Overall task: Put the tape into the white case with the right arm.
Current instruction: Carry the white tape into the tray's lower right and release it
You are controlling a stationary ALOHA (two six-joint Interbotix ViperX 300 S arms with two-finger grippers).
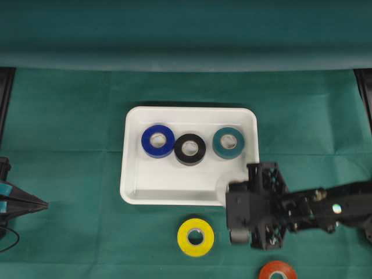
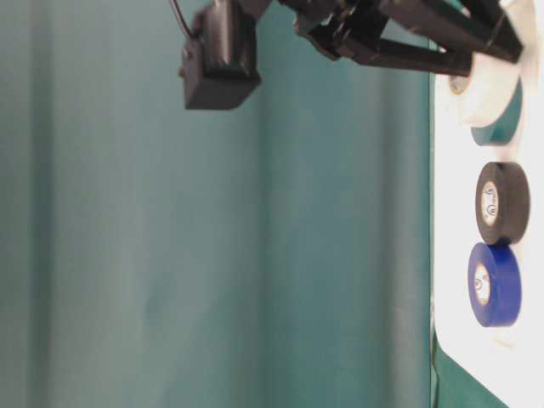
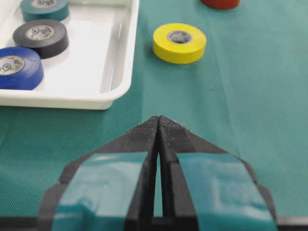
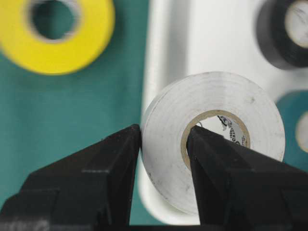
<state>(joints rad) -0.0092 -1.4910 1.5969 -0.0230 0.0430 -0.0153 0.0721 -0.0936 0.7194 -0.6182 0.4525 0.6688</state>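
Carry step in hand, by the look of it: right gripper [image 4: 163, 139] clamped on a white tape roll [image 4: 211, 139], one finger on the outer wall, the other through the core, roll poised over the near rim of the white case [image 1: 132, 174]. Seen from overhead, right arm [image 1: 290, 206] reaching in from the right, hanging over the case's lower right corner, white roll just peeking out beside it. Already lying in the case: blue roll [image 1: 157, 140], black roll [image 1: 190, 149], teal roll [image 1: 228, 142], in a loose row toward the far side. Waiting outside on the cloth: yellow roll [image 1: 196, 236] just below the case, orange roll [image 1: 277, 271] at the bottom edge. Next move, at a guess: clear the rim fully, come down over the bare floor of the case in front of that row, then part the fingers; worth watching that the finger inside the core slips out without dragging the roll. Left gripper [image 3: 158, 127], marked with light-blue strips, parked at the far left, tips pressed together on nothing. Underneath, green cloth [image 1: 70, 174] across the whole table, darker green backdrop behind; nothing more of the room showing.
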